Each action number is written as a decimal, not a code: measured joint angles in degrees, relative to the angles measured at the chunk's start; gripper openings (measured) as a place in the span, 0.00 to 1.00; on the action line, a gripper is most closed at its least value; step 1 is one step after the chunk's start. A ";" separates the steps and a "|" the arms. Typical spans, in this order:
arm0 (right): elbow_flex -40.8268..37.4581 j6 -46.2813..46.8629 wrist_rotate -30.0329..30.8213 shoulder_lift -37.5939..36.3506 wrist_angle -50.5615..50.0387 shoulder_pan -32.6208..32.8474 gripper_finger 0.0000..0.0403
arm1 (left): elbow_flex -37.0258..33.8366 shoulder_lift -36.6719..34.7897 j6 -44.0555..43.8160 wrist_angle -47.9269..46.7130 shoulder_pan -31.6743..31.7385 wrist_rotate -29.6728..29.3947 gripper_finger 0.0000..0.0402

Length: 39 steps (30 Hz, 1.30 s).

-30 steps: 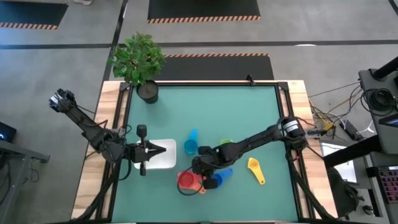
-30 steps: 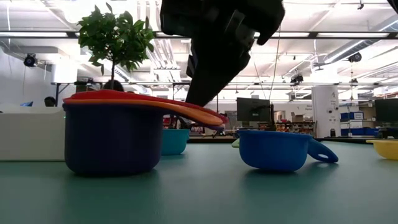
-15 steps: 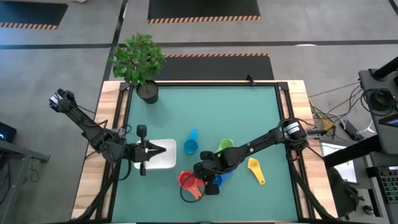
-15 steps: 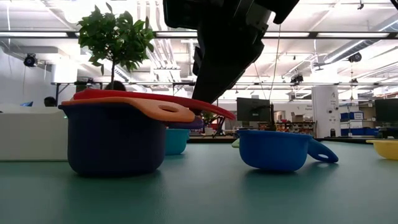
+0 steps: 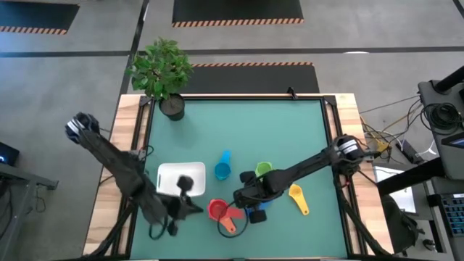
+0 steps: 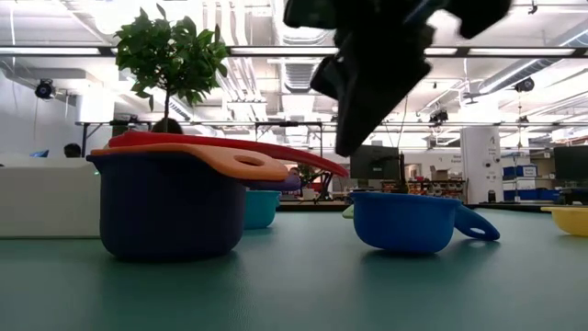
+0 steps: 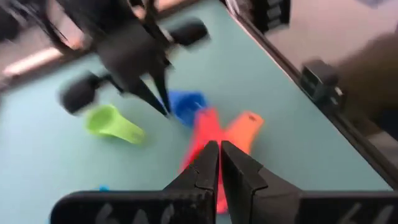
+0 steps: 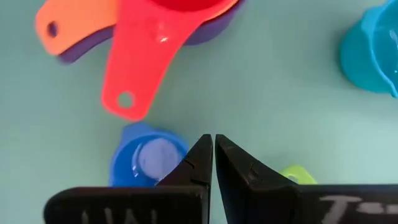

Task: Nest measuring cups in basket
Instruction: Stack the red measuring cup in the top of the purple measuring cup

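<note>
A stack of three nested cups, red in orange in purple (image 5: pixel 217 210), stands on the green mat near the table's near edge; it also shows in the low view (image 6: pixel 165 207). The white basket (image 5: pixel 174 172) lies to its far left. The dark blue cup (image 5: pixel 255 212), green cup (image 5: pixel 262 170), light blue cup (image 5: pixel 221 170) and yellow cup (image 5: pixel 297 196) stand apart on the mat. My right gripper (image 8: pixel 213 146) is shut and empty, raised just right of the stack (image 5: pixel 236 201). My left gripper (image 7: pixel 219 155) is shut and empty, just left of the stack (image 5: pixel 197 209).
A potted plant (image 5: pixel 163 72) stands at the table's far left corner. The mat's far strip is bare. The red handle (image 8: pixel 134 74) sticks out from the stack toward the dark blue cup (image 8: pixel 149 162), the orange handle toward the near edge.
My right gripper has gone a little toward the table's right edge, away from the stack. The stack has turned about, so the orange handle now points toward the near edge. My left arm has swung from beside the basket toward the near edge and right, toward the stack.
</note>
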 joint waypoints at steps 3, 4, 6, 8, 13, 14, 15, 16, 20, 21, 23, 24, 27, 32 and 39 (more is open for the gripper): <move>-0.82 -0.95 0.18 -0.15 0.53 1.36 0.02 | 5.06 7.39 -4.22 -2.57 -1.30 0.03 0.00; -1.30 -1.26 0.74 -0.16 1.25 1.91 0.02 | 6.45 9.74 -5.42 -2.99 -1.61 0.11 0.00; -3.04 -1.93 1.71 -0.24 3.79 2.95 0.02 | 9.07 14.16 -7.08 -3.07 -2.06 1.60 0.00; -4.92 -2.26 2.23 -0.24 5.67 3.97 0.02 | 11.35 17.90 -8.75 -3.64 -2.37 3.13 0.00; -8.32 -2.12 6.00 -0.50 11.43 6.04 0.02 | 16.17 26.22 -13.56 -5.12 -2.45 4.32 0.00; -8.85 -2.11 5.99 -0.50 12.39 6.24 0.02 | 17.10 27.71 -14.04 -5.12 -2.42 4.31 0.00; -9.29 -2.03 6.01 -0.50 13.19 6.34 0.02 | 18.15 29.25 -14.47 -5.16 -2.41 4.28 0.00; -9.65 -1.97 6.24 -0.50 13.96 6.43 0.02 | 19.30 30.72 -14.81 -5.34 -2.40 4.26 0.00; -9.94 -1.99 9.59 -0.53 15.53 6.77 0.02 | 23.69 36.05 -15.98 -8.63 -2.42 2.65 0.00; -9.94 -2.09 10.30 -0.55 15.46 6.79 0.02 | 24.61 37.16 -16.26 -9.43 -2.37 2.37 0.00; -9.94 -2.46 10.66 -0.55 15.43 6.79 0.02 | 25.97 38.56 -16.94 -11.15 -2.30 1.47 0.00; -9.94 -2.69 11.02 -0.55 15.42 6.79 0.02 | 26.46 38.94 -17.23 -11.35 -2.21 1.25 0.00; -9.90 -3.95 12.73 -0.55 15.53 6.77 0.02 | 26.26 39.24 -17.42 -11.28 -1.95 -0.80 0.00; -9.70 -5.56 13.29 -0.55 18.83 6.77 0.02 | 22.73 39.26 -17.73 -7.87 -0.68 -3.01 0.00; -10.07 -6.48 11.49 -0.13 22.03 6.77 0.02 | 19.70 39.20 -15.97 0.43 0.39 -2.98 0.00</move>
